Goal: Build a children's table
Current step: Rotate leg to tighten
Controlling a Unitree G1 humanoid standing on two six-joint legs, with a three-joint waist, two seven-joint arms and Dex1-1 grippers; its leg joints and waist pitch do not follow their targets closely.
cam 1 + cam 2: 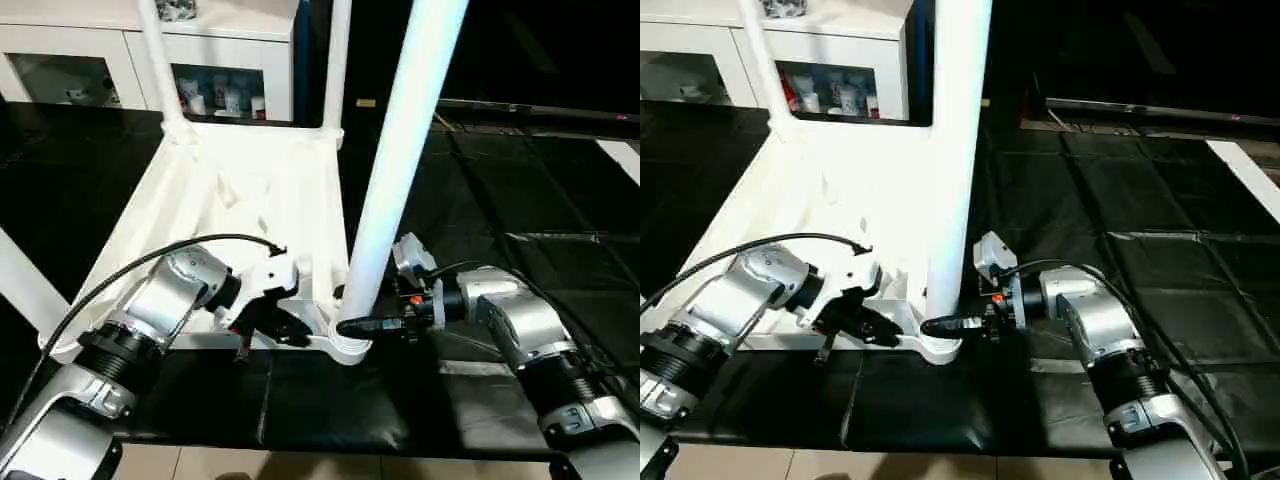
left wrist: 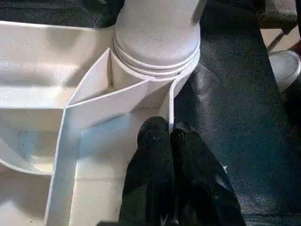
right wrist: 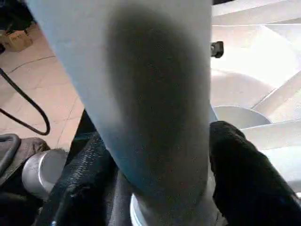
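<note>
Right end effector straddles leg (socketed upright)

A: From our head we look forward and down twice, a little apart, sharing the tabletop and near leg.

B: Our wrist cameras sit close, both facing that leg's socket.

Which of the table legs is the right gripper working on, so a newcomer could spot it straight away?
Start at the upturned white tabletop on the black mat. Go to its near corner on the robot's right, where a round socket sits at the edge. The leg rising from that socket is the one: nearest and thickest-looking, with the right gripper around its base, unlike the two thinner-looking legs at the far corners.
</note>
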